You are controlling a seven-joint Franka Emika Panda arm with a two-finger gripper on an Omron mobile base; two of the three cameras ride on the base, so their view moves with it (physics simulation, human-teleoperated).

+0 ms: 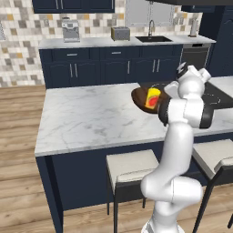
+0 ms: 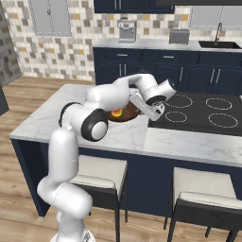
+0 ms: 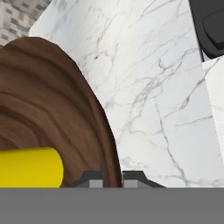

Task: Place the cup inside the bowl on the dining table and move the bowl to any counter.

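Note:
The dark brown wooden bowl (image 1: 140, 96) is over the right part of the dining table (image 1: 91, 118), tilted so its inside faces the left base camera. The yellow cup (image 1: 153, 98) with its red mark lies inside it. In the hand view the bowl (image 3: 52, 109) takes up the left side, with the cup (image 3: 28, 167) lying in it at the lower left. My gripper (image 3: 113, 177) is shut on the bowl's rim, one fingertip on each side of the wooden edge. From the right base view my hand reaches the bowl (image 2: 126, 114) from the right, and the cup (image 2: 116, 112) just peeks out.
A black cooktop (image 2: 198, 111) is set into the table right of the bowl. Padded stools (image 1: 132, 166) (image 2: 208, 189) stand along the near side. Behind, the counter (image 1: 91, 42) carries a coffee machine (image 1: 70, 29), a toaster (image 1: 120, 33) and a sink (image 1: 154, 39).

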